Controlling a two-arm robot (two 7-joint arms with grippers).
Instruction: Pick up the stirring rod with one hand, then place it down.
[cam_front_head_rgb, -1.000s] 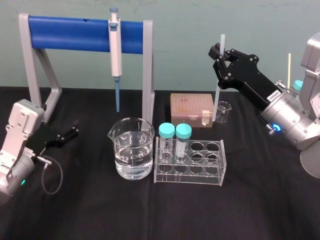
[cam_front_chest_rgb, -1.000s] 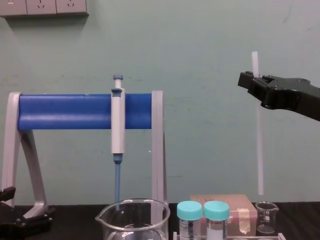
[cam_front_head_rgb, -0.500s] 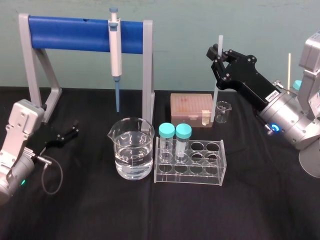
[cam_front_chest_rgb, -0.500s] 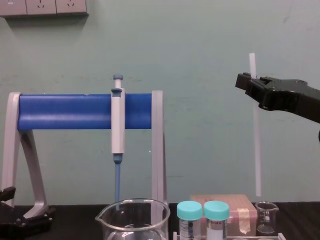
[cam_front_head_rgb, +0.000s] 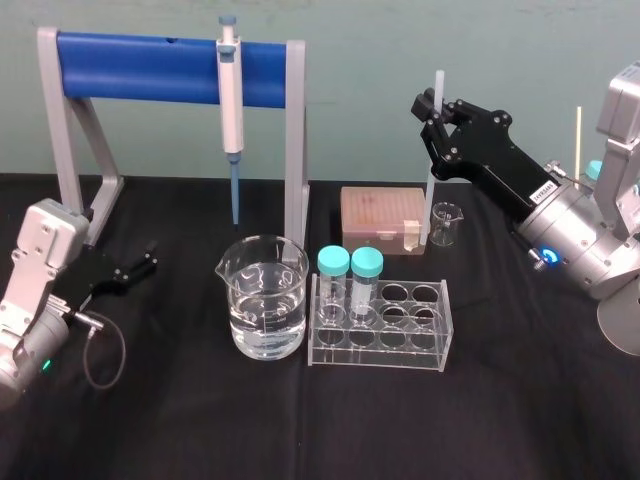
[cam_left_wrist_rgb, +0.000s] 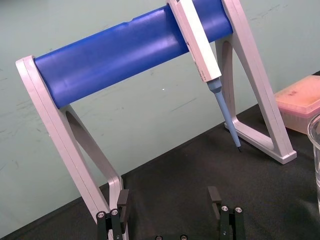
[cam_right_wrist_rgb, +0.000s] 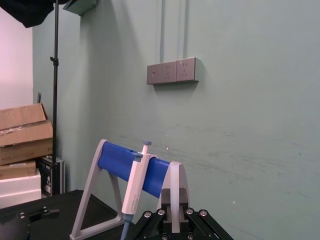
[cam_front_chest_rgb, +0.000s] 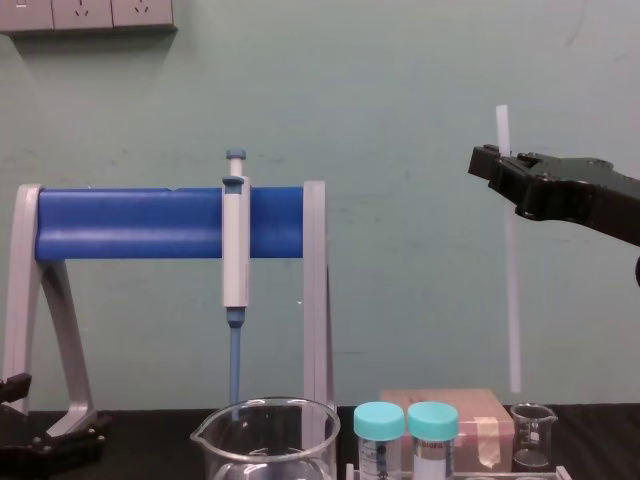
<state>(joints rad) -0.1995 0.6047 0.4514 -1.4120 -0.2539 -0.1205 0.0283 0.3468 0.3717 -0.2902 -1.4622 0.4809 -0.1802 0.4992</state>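
While upright, rod (cam_front_chest_rgb: 512, 300) in right pincer (cam_front_chest_rgb: 500, 168)

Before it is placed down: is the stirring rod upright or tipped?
Upright: the stirring rod hangs almost vertical in the right claw.

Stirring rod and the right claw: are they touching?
Touching. The chest view shows the right claw shut on the stirring rod near its top, the rod hanging upright in mid-air. Left claw parked.
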